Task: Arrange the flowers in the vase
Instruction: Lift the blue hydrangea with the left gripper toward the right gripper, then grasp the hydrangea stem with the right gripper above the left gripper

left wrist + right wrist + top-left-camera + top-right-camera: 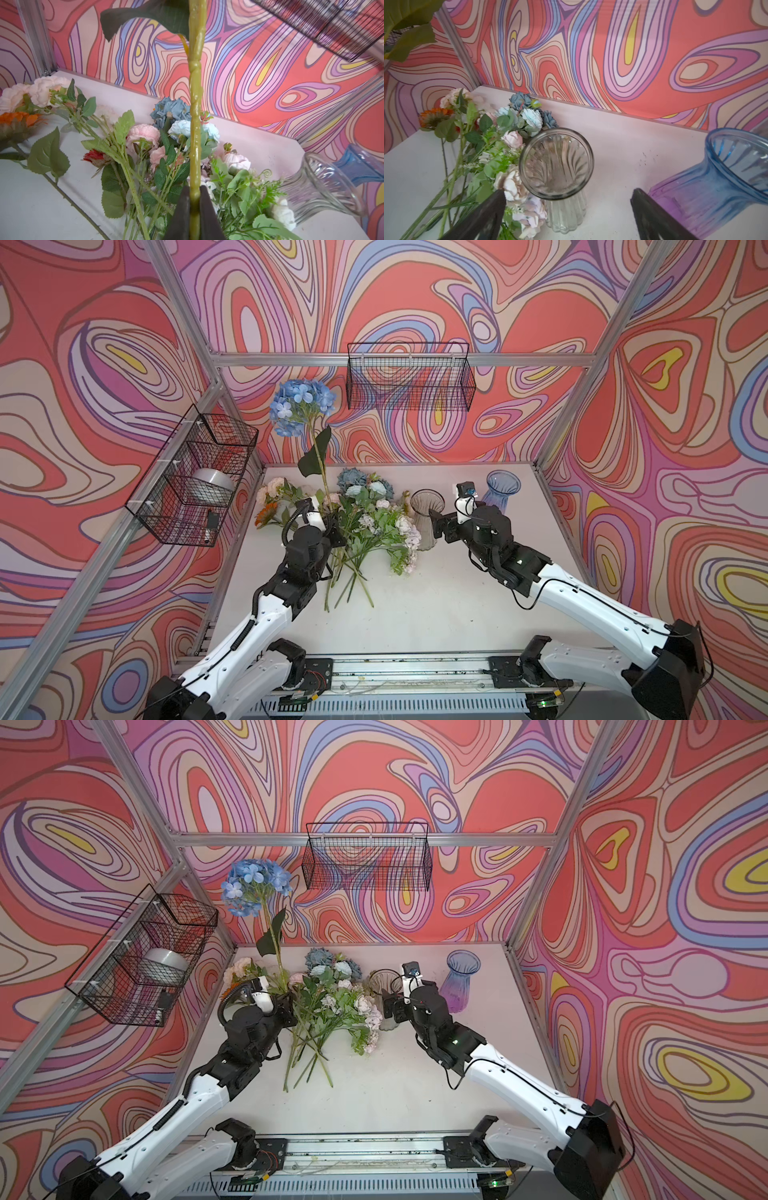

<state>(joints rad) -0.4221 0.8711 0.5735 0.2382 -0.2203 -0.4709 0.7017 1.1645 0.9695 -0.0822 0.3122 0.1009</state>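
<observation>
Currently, in both top views, the left gripper [333, 526] is clamped on the lower stem of the blue hydrangea [301, 406], which stands nearly upright above the tabletop [436, 614] with its head raised against the back wall. The other flowers [370, 522] lie in a loose pile toward the far edge, left of the middle, with their stems fanned toward the near edge. The clear vase [424, 531] stands upright just beside the right side of the pile. The blue-and-purple vase [502, 489] stands upright near the far right corner. The right gripper [437, 526] sits just beside the clear vase, between the two vases. In the left wrist view, both fingers [180, 209] press the yellow-green stem between them, and the pile lies on the tabletop beyond. In the right wrist view, the right gripper's jaws stand wide apart and hold nothing. The clear vase shows in the gap between the two fingers [488, 214], mouth toward the camera; whether they touch it cannot be determined
</observation>
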